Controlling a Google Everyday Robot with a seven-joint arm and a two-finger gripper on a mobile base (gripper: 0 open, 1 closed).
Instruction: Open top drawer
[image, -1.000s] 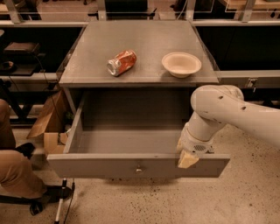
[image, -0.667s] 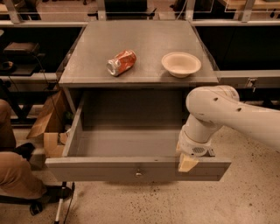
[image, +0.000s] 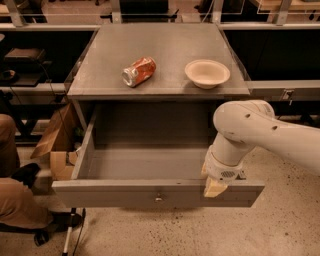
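Note:
The top drawer (image: 100, 193) stands pulled far out of the grey cabinet, its deep grey box showing nothing inside. Its flat front carries a small round metal knob (image: 158, 197) at the middle. My gripper (image: 214, 186) hangs from the white arm at the right part of the drawer's front edge, its tan fingers pointing down over the rim, to the right of the knob.
On the cabinet top (image: 170, 40) lie a crushed orange can (image: 138, 71) and a beige bowl (image: 207, 73). A person's legs (image: 12, 200) and a cardboard box (image: 57, 142) are at the left. Dark shelving runs behind and to both sides.
The drawer has slid a little further out toward the camera, and my arm and gripper have moved with its front edge.

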